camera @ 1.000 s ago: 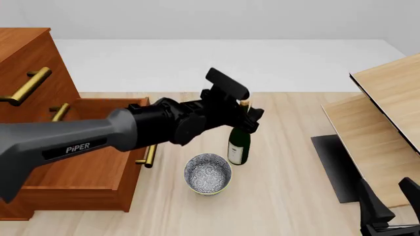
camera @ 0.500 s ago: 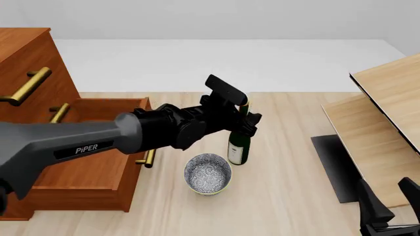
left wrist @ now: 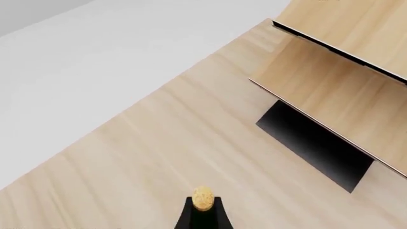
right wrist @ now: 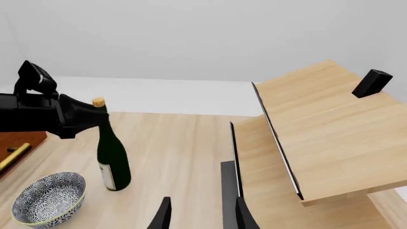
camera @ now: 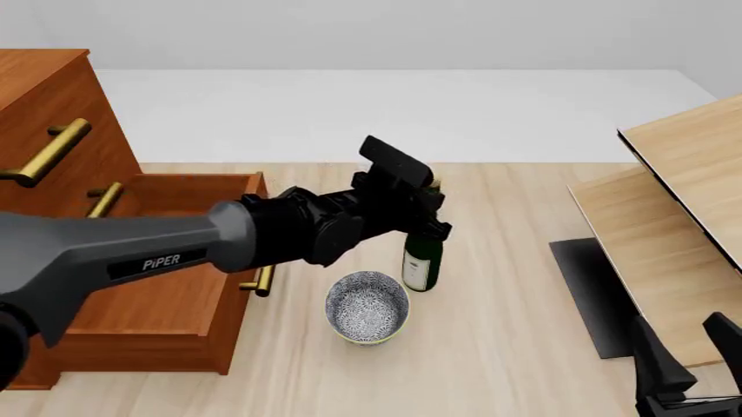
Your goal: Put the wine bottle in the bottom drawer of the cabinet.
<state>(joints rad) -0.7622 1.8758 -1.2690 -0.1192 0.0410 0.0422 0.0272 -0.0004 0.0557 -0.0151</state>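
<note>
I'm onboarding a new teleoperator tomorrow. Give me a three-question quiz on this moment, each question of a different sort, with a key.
1. True or false: the wine bottle lies flat on the table.
2. Which gripper is at the bottle's neck? A) left gripper B) right gripper C) neither
3. Fill in: the bottom drawer of the cabinet is ____ (open or closed).

Key:
1. False. It stands upright beside the patterned bowl.
2. A. The right gripper is low at the near right, far from the bottle.
3. Open, pulled out toward the bowl.
</note>
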